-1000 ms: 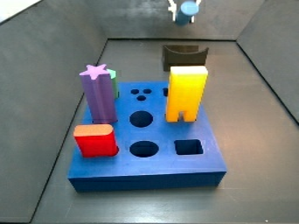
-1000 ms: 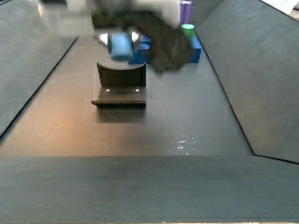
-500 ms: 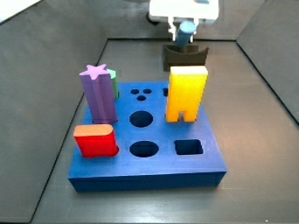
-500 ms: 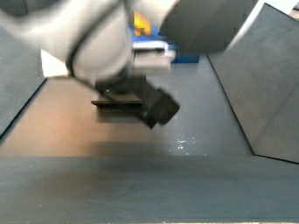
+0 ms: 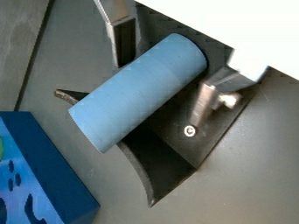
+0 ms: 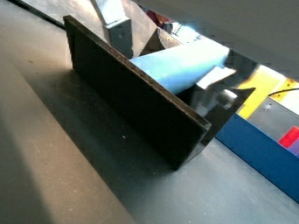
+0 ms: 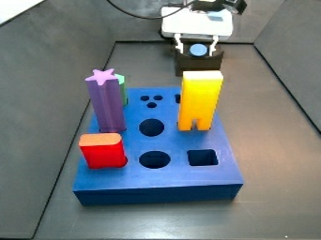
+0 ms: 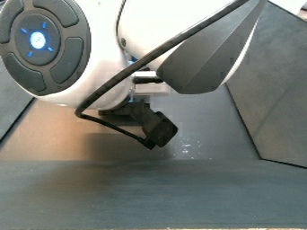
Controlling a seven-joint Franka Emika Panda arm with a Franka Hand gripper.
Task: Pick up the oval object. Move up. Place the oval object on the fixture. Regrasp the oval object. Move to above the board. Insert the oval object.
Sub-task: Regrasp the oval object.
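The oval object (image 5: 135,92) is a smooth grey-blue peg lying crosswise between the silver fingers (image 5: 121,37) of my gripper (image 5: 163,70), which is wide open. It lies in the notch of the dark fixture (image 5: 163,157). In a wrist view the oval object (image 6: 176,66) shows just behind the fixture's upright plate (image 6: 128,96). In a side view the gripper (image 7: 197,49) hangs right over the fixture (image 7: 198,64) at the far end of the floor, behind the blue board (image 7: 157,164).
On the board stand a purple star-topped peg (image 7: 107,98), a yellow arch-shaped block (image 7: 201,98) and a red block (image 7: 100,150). Round and square holes (image 7: 154,159) lie open in its top. The arm's body (image 8: 132,54) fills most of a side view.
The gripper has come down with the oval object from high above the far wall to the fixture. Nothing on the board has moved.
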